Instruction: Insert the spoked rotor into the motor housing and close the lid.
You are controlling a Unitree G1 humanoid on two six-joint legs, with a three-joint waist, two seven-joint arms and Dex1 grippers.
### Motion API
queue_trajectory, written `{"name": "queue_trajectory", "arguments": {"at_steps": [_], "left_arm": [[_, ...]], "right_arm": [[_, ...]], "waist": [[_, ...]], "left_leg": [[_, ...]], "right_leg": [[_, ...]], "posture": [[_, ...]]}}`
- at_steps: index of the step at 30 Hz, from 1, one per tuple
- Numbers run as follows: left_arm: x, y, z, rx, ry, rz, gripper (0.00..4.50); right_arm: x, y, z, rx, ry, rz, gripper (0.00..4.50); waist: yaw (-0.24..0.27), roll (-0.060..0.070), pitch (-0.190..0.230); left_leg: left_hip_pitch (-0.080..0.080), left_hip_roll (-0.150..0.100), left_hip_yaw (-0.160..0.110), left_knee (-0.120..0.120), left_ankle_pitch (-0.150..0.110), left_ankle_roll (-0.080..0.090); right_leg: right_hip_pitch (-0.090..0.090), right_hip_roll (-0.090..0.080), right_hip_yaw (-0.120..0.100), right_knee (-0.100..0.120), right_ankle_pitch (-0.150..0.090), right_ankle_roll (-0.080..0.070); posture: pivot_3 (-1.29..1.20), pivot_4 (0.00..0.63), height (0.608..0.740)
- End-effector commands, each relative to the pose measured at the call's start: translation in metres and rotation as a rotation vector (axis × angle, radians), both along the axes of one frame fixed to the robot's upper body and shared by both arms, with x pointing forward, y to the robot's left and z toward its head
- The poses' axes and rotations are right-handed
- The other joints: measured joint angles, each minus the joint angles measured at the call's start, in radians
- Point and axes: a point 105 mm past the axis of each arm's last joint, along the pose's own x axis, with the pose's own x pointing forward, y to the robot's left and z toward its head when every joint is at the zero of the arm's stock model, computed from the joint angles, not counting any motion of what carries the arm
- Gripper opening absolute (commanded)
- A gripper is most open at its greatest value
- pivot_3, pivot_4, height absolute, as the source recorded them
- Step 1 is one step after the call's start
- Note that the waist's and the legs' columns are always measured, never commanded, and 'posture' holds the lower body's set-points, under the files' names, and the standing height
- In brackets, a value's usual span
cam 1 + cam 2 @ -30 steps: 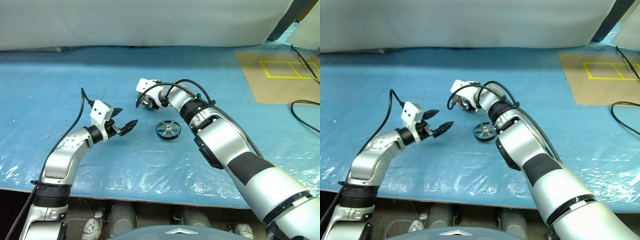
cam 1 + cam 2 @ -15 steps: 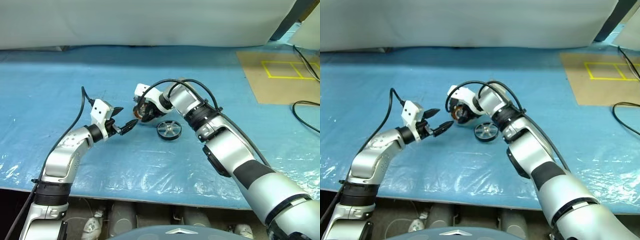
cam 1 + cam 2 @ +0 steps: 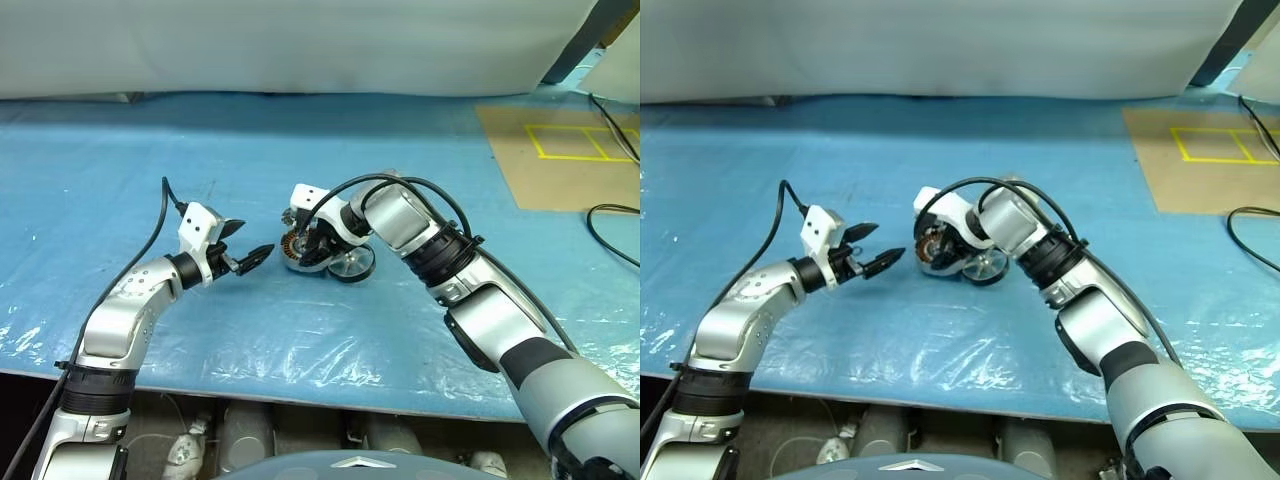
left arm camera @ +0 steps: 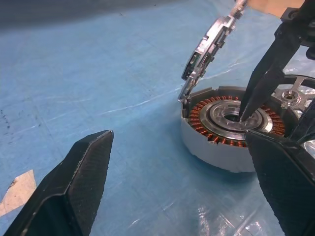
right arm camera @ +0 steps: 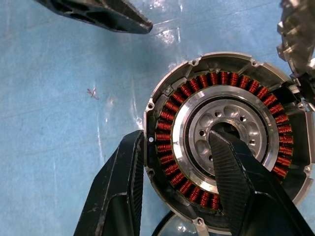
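**Me:** Spreading under everything is the blue plastic sheet, crinkled and shiny along its near edge. A brown board with yellow tape lines lies on it at the far right, well away from my work.

**Partner:** And the motor parts?

**Me:** Near the middle of the sheet sits the motor housing, open side up, with its ring of copper windings around a pale metal centre. The lid stands raised on edge at the housing's rim, still open. The spoked rotor lies flat on the sheet just beside the housing, on its right side, not yet inside.

**Partner:** What is your right gripper doing?

**Me:** My right gripper reaches down from above and is clamped on the housing's wall: one finger outside against the rim, the other dipped into the dark centre hole.

**Partner:** And the left?

**Me:** My left gripper hovers just to the left of the housing, pointing at it, with its two black fingers spread wide apart and nothing between them. It touches nothing.
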Motion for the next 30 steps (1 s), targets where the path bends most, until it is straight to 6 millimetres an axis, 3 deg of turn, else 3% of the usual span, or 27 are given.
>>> {"name": "queue_trajectory", "arguments": {"at_steps": [1, 12, 20, 25, 30], "left_arm": [[0.001, 0.001, 0.013, 0.008, -0.043, -0.011, 4.50], [0.003, -0.005, 0.013, -0.009, -0.032, -0.028, 4.50], [0.003, -0.010, 0.014, 0.000, -0.039, -0.042, 4.50], [0.003, -0.013, 0.013, 0.000, -0.034, -0.053, 4.50], [0.005, -0.016, 0.012, 0.001, -0.029, -0.066, 4.50]], "right_arm": [[-0.007, 0.013, 0.004, 0.044, 0.023, 0.021, 1.68], [-0.020, 0.030, 0.016, 0.125, 0.059, 0.061, 1.68], [0.003, -0.021, -0.024, -0.050, -0.020, -0.030, 1.68], [0.004, -0.039, -0.024, -0.075, -0.027, -0.056, 1.68], [-0.006, -0.044, -0.015, -0.065, -0.007, -0.054, 1.68]], "waist": [[0.000, 0.000, 0.000], [0.004, 0.000, 0.000], [0.015, 0.000, 0.000], [0.020, 0.000, 0.000], [0.027, 0.000, 0.000]], "left_leg": [[0.001, 0.000, 0.000, 0.000, 0.000, 0.000], [0.008, 0.000, 0.000, -0.002, 0.000, -0.001], [0.012, -0.002, 0.000, -0.003, 0.000, -0.001], [0.016, -0.003, 0.000, -0.002, 0.000, -0.001], [0.017, -0.003, 0.000, -0.002, 0.000, 0.000]], "right_leg": [[0.001, 0.000, 0.000, 0.000, 0.000, 0.000], [0.008, 0.000, 0.001, -0.002, 0.000, 0.000], [0.013, -0.002, 0.001, -0.003, 0.000, 0.000], [0.017, -0.003, 0.002, -0.004, -0.001, 0.000], [0.018, -0.003, 0.002, -0.004, -0.001, 0.000]], "posture": [[0.00, 0.150, 0.740], [0.00, 0.150, 0.740], [0.00, 0.150, 0.740], [0.00, 0.150, 0.740], [0.00, 0.150, 0.740]]}}
